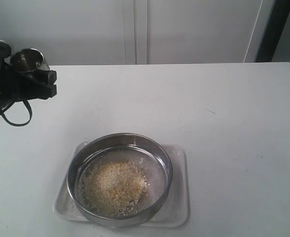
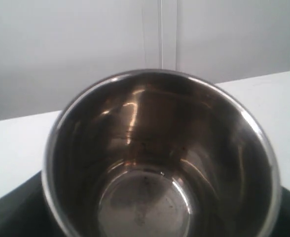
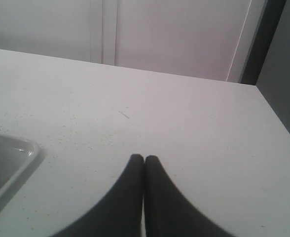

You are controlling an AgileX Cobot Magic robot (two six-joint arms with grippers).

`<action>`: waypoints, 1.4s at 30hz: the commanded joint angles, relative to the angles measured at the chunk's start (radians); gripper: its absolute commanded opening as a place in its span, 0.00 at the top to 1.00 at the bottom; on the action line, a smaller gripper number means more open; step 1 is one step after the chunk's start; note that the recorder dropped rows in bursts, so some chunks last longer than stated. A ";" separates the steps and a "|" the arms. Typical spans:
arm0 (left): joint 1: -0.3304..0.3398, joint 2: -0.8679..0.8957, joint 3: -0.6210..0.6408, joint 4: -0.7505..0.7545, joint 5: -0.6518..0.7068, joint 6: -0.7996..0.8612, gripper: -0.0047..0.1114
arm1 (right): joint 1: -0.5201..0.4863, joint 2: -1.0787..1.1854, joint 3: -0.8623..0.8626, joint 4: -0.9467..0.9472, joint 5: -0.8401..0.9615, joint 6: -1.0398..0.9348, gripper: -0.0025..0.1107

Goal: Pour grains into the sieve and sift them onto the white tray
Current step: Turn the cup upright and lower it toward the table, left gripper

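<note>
Two claws on my screens: left claw (image 1: 45, 84) at the far left of the exterior view, clamped around a small steel cup (image 1: 28, 60), mouth up, its shiny bottom showing in the wrist view; right claw (image 3: 144, 160), seen only by its own wrist camera, tips pressed together over the surface (image 1: 224, 108), near a corner of the white tray (image 3: 14, 155). One sieve (image 1: 120, 137), seated on the white tray, well apart from the cup; I count one pale heap of grains (image 1: 114, 186) on its mesh.
</note>
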 commanded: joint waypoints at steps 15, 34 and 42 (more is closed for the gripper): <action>0.002 0.190 0.005 0.030 -0.031 -0.079 0.96 | 0.000 -0.006 0.005 0.000 -0.006 -0.002 0.98; 0.002 0.351 0.005 0.112 -0.096 -0.154 0.96 | 0.000 -0.006 0.005 0.000 -0.006 -0.002 0.98; 0.002 0.351 0.005 0.118 -0.091 -0.147 0.55 | 0.000 -0.006 0.005 0.000 -0.006 -0.002 0.98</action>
